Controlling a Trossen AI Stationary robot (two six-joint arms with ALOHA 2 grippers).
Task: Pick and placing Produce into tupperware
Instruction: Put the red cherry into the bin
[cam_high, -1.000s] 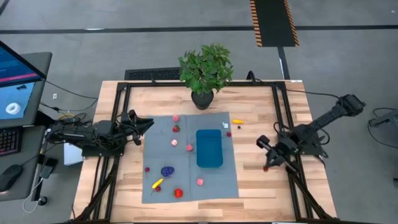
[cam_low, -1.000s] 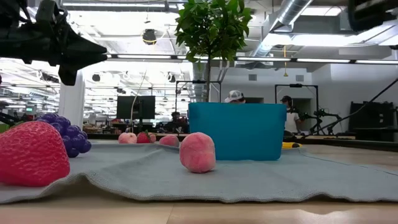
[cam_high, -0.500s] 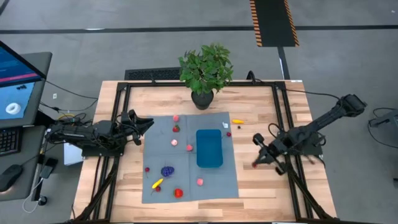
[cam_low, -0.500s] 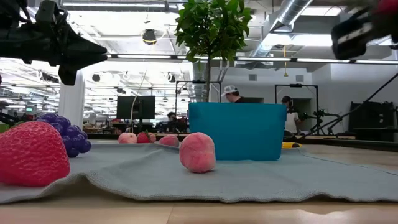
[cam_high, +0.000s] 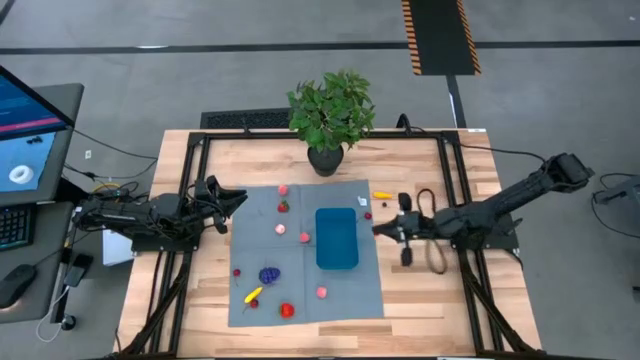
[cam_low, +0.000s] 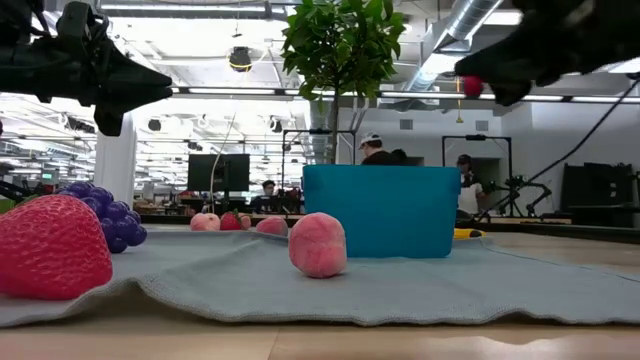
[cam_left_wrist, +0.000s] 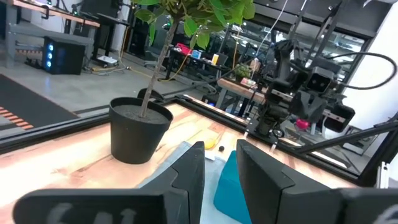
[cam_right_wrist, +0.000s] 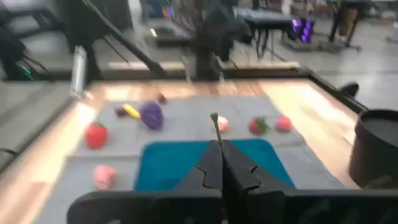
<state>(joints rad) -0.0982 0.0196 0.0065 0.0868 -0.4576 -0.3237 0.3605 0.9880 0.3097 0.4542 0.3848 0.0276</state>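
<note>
Nearest you in the low view lie a strawberry and a peach on the cloth mat. Behind stands the blue tupperware. Your right gripper pinches a small red fruit just beside it. Your left gripper, slightly parted, waits at the mat's left edge.

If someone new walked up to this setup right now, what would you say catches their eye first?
Probably the right arm stretched toward the table's middle, its tool shut on a small red fruit beside the shallow blue plastic container. Next, the leafy green potted plant at the far edge, behind the grey-blue cloth mat dotted with tiny toy produce, including a purple grape cluster. The left tool waits at the mat's left edge.
</note>
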